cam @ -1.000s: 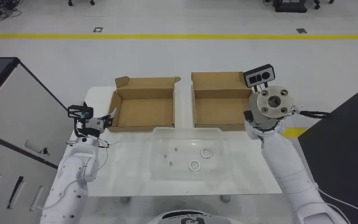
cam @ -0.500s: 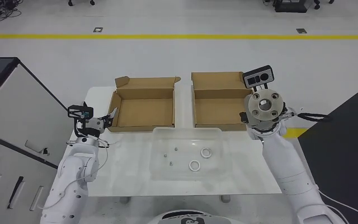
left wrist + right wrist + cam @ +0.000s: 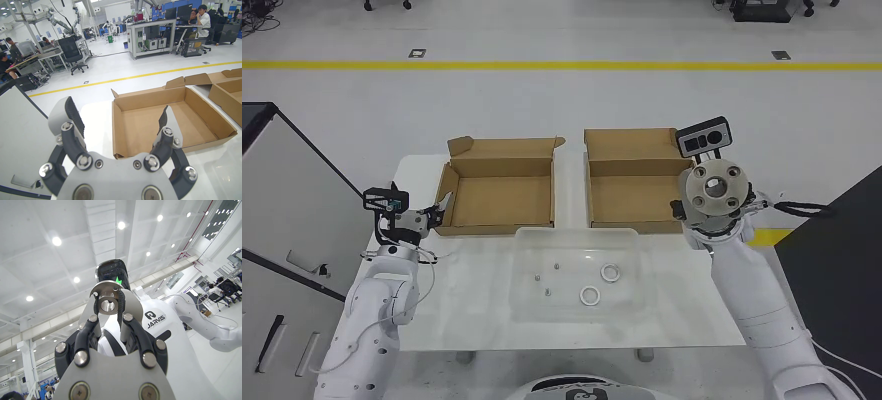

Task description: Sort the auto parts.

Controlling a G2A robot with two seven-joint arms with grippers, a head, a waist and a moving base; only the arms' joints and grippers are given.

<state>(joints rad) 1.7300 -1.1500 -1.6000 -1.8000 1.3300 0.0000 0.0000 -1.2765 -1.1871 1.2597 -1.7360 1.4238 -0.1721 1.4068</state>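
Note:
My right gripper (image 3: 107, 306) is shut on a round metal flange (image 3: 106, 294) with a central hub and bolt holes, held up facing the head camera. From above the flange (image 3: 718, 189) hovers over the right rim of the right cardboard box (image 3: 635, 205). My left gripper (image 3: 121, 115) stands open with nothing between its fingers, raised well above the table beside the left cardboard box (image 3: 162, 121); in the top view the left gripper (image 3: 428, 215) is just left of the left cardboard box (image 3: 497, 198). A clear tray (image 3: 577, 240) holds two white rings (image 3: 611, 272) (image 3: 590, 296) and a few small parts (image 3: 545, 293).
Both boxes lie open side by side at the table's far half, with nothing in the left one. A grey cabinet (image 3: 282, 190) stands left of the table. A dark panel (image 3: 842, 260) stands at the right. Bare white table (image 3: 462, 310) surrounds the tray.
The right arm has drawn the flange slightly left and toward the robot between one second ago and half a second ago, then held still. The left arm has not moved.

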